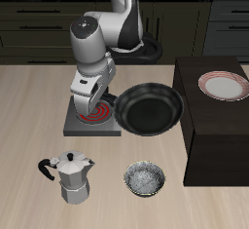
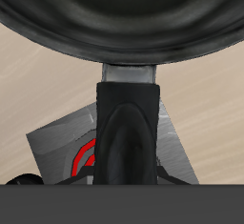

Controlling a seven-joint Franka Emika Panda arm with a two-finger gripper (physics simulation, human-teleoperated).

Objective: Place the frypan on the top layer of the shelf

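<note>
- The gripper (image 1: 101,102) was clenched on the handle of the frypan (image 1: 149,108), held above the pale wooden table (image 1: 29,116) mid-tabletop.
- The shelf (image 1: 216,126) carried a plate (image 1: 223,85).
- Dark cabinets (image 1: 39,23) stood behind.

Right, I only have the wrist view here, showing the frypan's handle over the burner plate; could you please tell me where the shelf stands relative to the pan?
Observer: The shelf stands right beside the frypan, on the side away from the burner plate.
Operator: Thank you. Is its top layer free?
Observer: Not wholly. A pink-rimmed white plate lies on it, with bare top showing between the plate and the edge nearest the pan.
Operator: Is anything else close by?
Observer: A moka pot and a small speckled bowl stand nearer the table's front edge, apart from the pan.
</note>
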